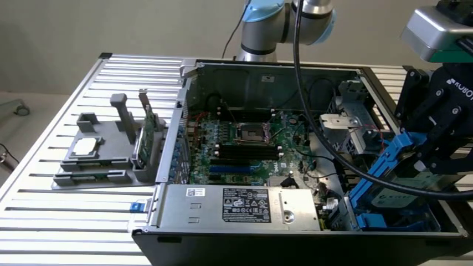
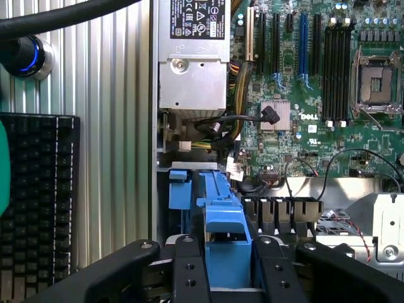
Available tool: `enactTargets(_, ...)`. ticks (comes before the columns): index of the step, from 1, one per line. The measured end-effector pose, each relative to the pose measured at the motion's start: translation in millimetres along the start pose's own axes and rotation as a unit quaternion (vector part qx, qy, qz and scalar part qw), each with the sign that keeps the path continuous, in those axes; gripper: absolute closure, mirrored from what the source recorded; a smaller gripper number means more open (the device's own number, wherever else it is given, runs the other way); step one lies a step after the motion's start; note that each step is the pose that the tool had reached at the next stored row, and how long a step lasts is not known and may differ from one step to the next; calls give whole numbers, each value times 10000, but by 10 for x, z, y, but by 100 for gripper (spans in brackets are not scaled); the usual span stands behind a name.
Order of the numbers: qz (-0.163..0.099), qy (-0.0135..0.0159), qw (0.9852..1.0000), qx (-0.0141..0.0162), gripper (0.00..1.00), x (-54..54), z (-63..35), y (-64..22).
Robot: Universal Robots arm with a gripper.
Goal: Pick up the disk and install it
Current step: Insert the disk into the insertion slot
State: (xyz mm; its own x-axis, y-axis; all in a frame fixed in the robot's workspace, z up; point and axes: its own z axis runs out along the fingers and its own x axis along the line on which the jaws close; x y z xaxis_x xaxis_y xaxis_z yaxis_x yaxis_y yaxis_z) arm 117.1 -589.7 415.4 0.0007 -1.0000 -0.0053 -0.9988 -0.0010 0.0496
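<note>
Our gripper [image 1: 422,160] is clenched on the disk [image 1: 373,191]. In the wrist view its two black fingers [image 2: 189,271] press the blue rail frame from either side, which we read as a firm hold and not a mere touch. Starting at the exterior view's left, the slatted metal table [image 1: 66,221] carries a grey stand [image 1: 111,174]. A silver square piece [image 1: 83,147] lies flat on the stand and a green card [image 1: 150,124] stands upright in a slot. Both are well apart from the gripper, and we judge they are parked there to stay out of the way. Next comes the case [image 1: 296,249], lying on its side with the cover off, so everything inside can be reached from above. The motherboard [image 1: 244,144] covers its floor, and the power supply [image 1: 236,205] sits along the near wall. A thick black cable [image 1: 318,144] hangs down across the case, in front of the disk. At the exterior view's right, the disk hangs tilted over the bay [image 1: 402,224] in the case's near corner. Its lower end is down among the blue parts there and its upper end is raised towards the gripper. We think the tilt lets the lower edge go in first. We cannot tell whether that edge touches the bay, and the disk does not look seated.
</note>
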Motion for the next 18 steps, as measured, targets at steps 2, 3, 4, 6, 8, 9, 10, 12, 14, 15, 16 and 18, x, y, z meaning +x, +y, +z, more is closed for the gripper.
enactTargets(2, 0, 0, 10000, 0, 68, 0, 0, 0)
enactTargets(3, 0, 0, 10000, 0, 68, 0, 0, 0)
enactTargets(4, 0, 0, 10000, 0, 68, 0, 0, 0)
enactTargets(6, 0, 0, 10000, 0, 68, 0, 0, 0)
enactTargets(8, 0, 0, 10000, 0, 68, 0, 0, 0)
enactTargets(9, 0, 0, 10000, 0, 68, 0, 0, 0)
enactTargets(10, 0, 0, 10000, 0, 68, 0, 0, 0)
enactTargets(12, 0, 0, 10000, 0, 68, 0, 0, 0)
enactTargets(14, 0, 2, 10000, 0, 68, 0, 4, 0)
enactTargets(15, 0, 3, 10000, -1, 68, 0, 9, 0)
enactTargets(16, -1, -2, 10000, 1, 68, 0, 22, -2)
enactTargets(18, -1, -3, 10000, 0, 68, 1, 31, -1)
